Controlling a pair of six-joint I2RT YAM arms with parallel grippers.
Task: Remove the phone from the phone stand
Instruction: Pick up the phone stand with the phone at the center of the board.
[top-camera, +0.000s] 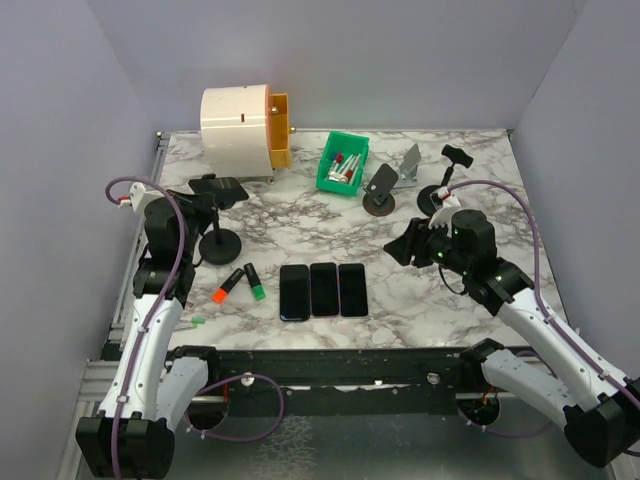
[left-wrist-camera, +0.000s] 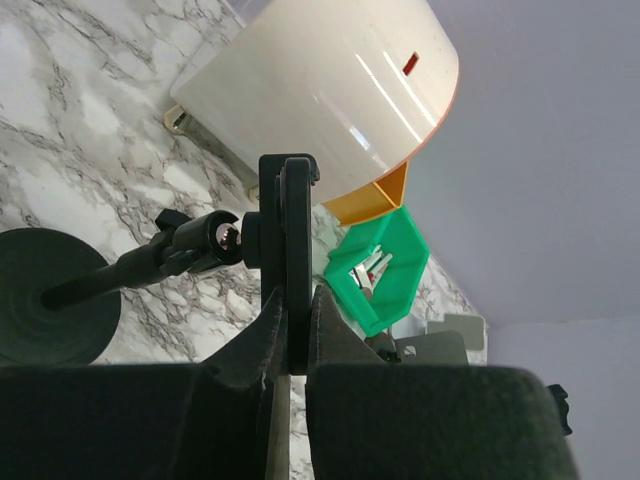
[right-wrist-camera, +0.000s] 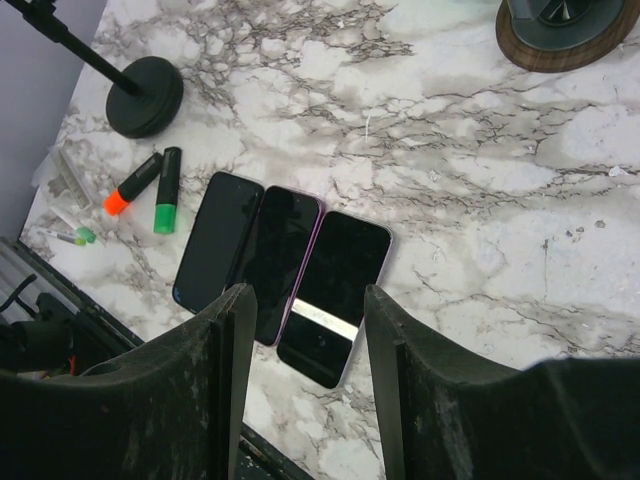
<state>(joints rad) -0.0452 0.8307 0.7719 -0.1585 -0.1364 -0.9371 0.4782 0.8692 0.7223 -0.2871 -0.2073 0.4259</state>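
The left fingers (top-camera: 205, 192) are reaching rightward and closing on the phone (top-camera: 226, 187), pinching its edge. The left wrist view is showing it edge-on between them. The phone is still sitting in the clamp of the stand (top-camera: 221, 243), raised above the stand's round black base at the left of the bench (top-camera: 420, 300). Just in front of the base, an orange highlighter (top-camera: 227, 287) and a green highlighter (top-camera: 254, 282) are lying side by side. Three phones (top-camera: 323, 290) are lying flat in a row mid-bench, touching. A green bin (top-camera: 343, 165) is sitting further back. The right fingers (top-camera: 395, 248) are hovering open and gripping nothing, pointing toward the three phones.
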